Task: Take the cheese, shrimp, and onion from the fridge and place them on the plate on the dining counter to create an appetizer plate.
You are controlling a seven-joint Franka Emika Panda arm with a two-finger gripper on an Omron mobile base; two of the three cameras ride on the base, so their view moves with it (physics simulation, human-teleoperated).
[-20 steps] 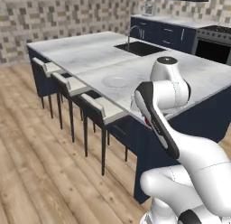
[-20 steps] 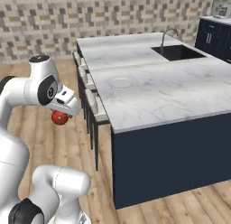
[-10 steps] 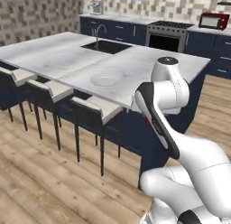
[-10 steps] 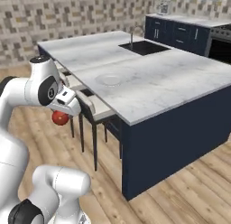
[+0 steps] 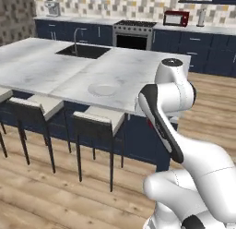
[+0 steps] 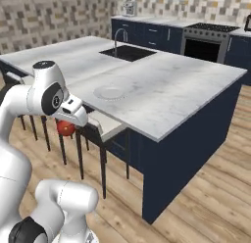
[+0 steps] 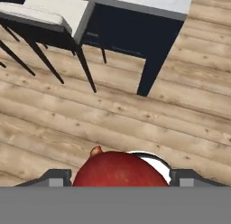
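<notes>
Stools between onion and plate

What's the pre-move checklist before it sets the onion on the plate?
1. Onion held in gripper: ok, it sits between the fingers.
2. Plate on dining counter: ok.
3. Plate bare, room for onion: ok, nothing on it.
4. Gripper above counter height: ok, onion hangs above the counter edge.
5. Stool clear of lift path: cannot tell, it stands close to the onion.
6. Cheese and shrimp placed: not ok.
</notes>
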